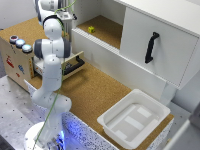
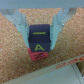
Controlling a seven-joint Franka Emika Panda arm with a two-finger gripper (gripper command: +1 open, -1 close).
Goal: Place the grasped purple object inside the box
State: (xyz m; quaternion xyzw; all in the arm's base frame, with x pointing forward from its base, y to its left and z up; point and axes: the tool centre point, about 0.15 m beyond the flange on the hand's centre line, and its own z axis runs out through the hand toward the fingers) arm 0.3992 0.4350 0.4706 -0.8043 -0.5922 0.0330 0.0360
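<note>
While tool (image 2: 40, 37) is still closing on purple block (image 2: 40, 37) so it is not dropping, I am aiming for faraway box (image 1: 156, 111).

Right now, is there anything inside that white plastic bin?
Empty. The box shows only its bare floor panels in the exterior view; the purple object sits between the gripper fingers.
</note>
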